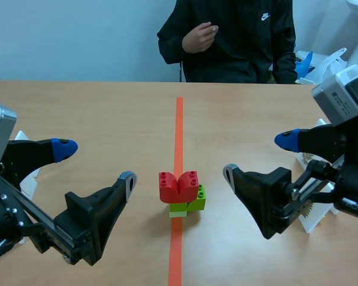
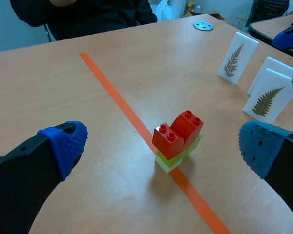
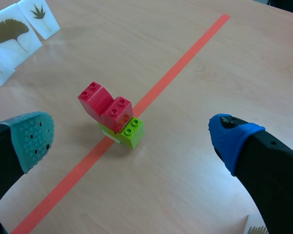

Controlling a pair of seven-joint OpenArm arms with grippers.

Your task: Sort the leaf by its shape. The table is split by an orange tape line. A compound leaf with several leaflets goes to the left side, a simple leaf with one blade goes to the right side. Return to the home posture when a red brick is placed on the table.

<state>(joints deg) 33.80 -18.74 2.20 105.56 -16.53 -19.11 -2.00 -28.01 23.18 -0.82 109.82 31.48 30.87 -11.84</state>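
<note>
Sitting astride the orange tape line point(image 1: 179, 119), the red plastic building brick point(image 1: 179, 186) shows two studded lobes that flare apart like a tulip head. It rests on a small stack of lime-green plastic bricks point(image 1: 194, 204), which stands on the light wooden table point(image 1: 107, 113) about midway between the two arms.

The left gripper point(image 1: 96, 164) hangs low just left of the stack. Its fingers are spread wide with nothing between them, and one blue pad point(image 2: 66, 144) and one grey-blue pad point(image 2: 261, 146) flank the bricks in its wrist view. The right gripper point(image 1: 258, 157) mirrors it on the other side of the tape, equally agape and empty. Its teal dotted pad point(image 3: 34, 139) and blue pad point(image 3: 232, 141) sit either side of the stack without touching it.

Farther out, white upright cards bearing pressed leaves stand near the table's edges. On the right side, beside the right arm, are two fern-frond cards point(image 2: 237, 58) point(image 2: 270, 97), with a third plain-looking card point(image 2: 273, 68) between them. On the left side, near the left arm, are a fan-shaped leaf card point(image 3: 12, 36) and a card with a small fingered leaf point(image 3: 39, 17).

A small blue disc point(image 2: 203, 26) lies at the far right of the table. Across the table sits a person in a black jacket point(image 1: 238, 42), one hand point(image 1: 198, 37) raised at the chest.
</note>
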